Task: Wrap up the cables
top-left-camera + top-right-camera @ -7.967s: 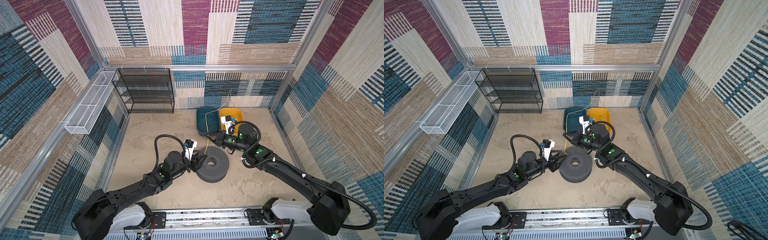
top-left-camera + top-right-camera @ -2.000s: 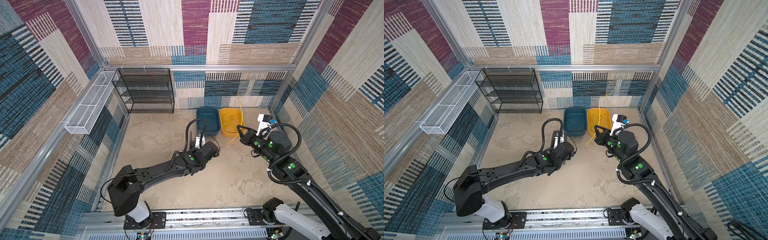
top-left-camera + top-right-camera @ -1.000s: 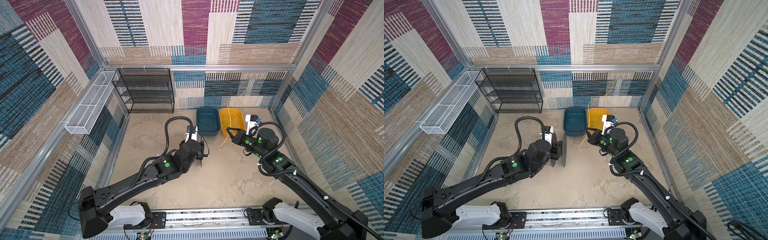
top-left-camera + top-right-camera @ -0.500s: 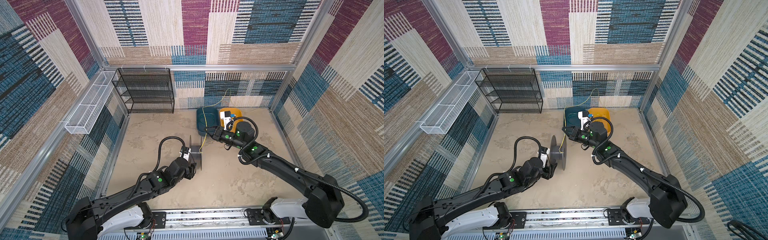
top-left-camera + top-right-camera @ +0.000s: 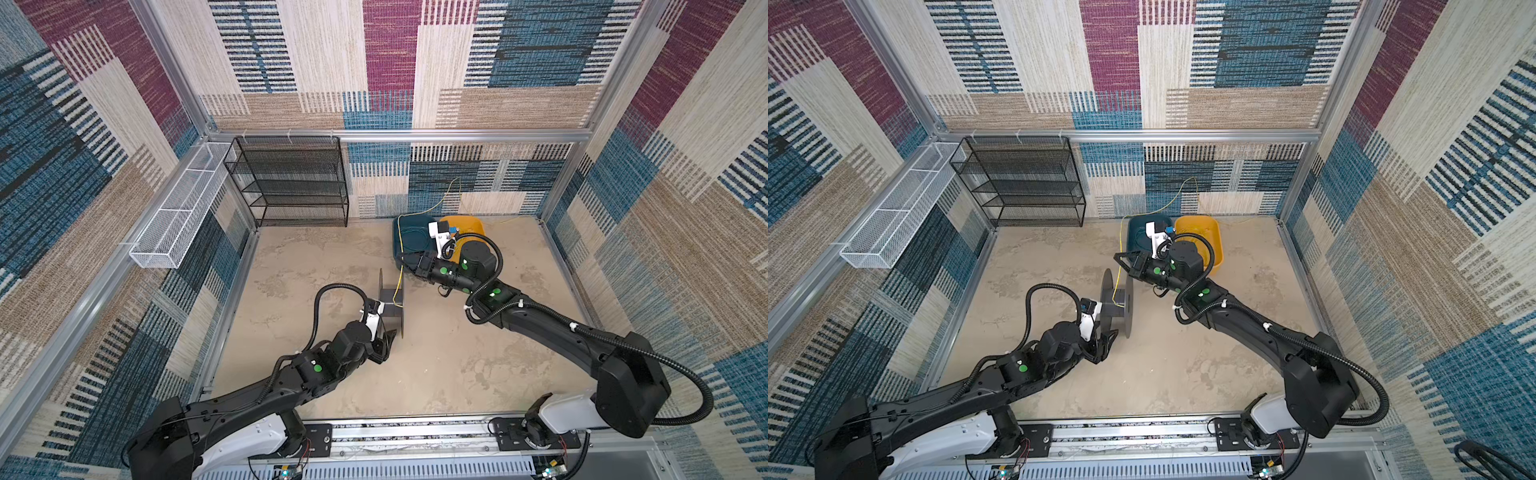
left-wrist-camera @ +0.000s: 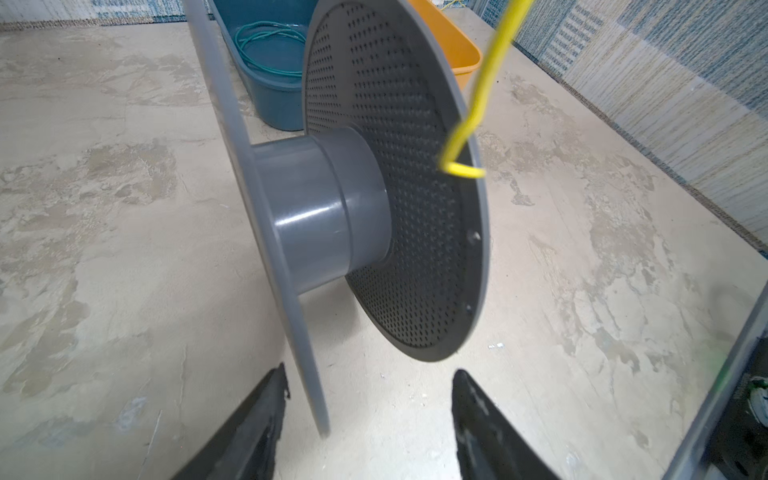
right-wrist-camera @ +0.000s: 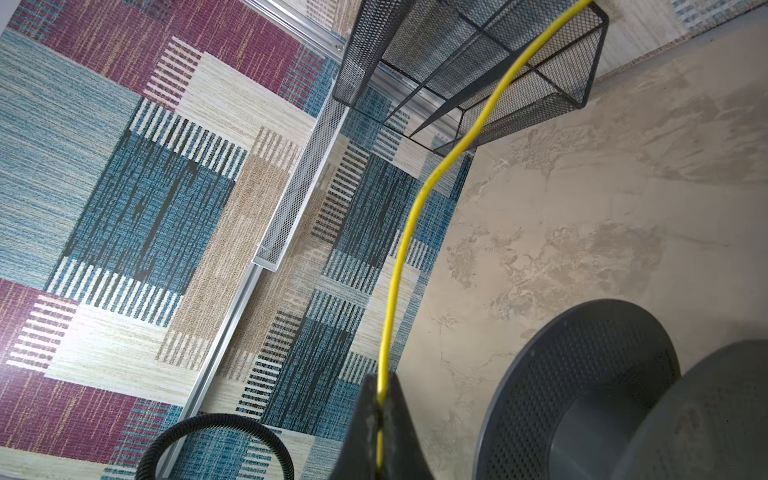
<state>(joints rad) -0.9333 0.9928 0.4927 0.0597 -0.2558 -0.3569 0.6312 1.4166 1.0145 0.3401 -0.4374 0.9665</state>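
A grey spool (image 5: 392,301) (image 5: 1116,301) stands on its rims on the floor. My left gripper (image 5: 387,337) (image 6: 370,382) is open just before it, and the near flange's lower rim (image 6: 316,399) lies between the fingers, which grip nothing. The thin yellow cable (image 5: 400,276) (image 7: 409,232) hangs with its end loose in front of the far flange (image 6: 457,166). It rises to my right gripper (image 5: 1119,255) (image 7: 380,384), which is shut on it above and behind the spool. From there the cable loops back over the bins to the rear wall (image 5: 1192,180).
A teal bin (image 5: 401,249) with a green coil (image 6: 270,45) and an orange bin (image 5: 473,224) stand behind the spool. A black mesh shelf (image 5: 291,183) is at the back left. A white wire basket (image 5: 178,212) hangs on the left wall.
The left arm tipped the spool up and stood it on the floor, then opened and drew back a little. The right gripper swung left with the cable to above the spool.
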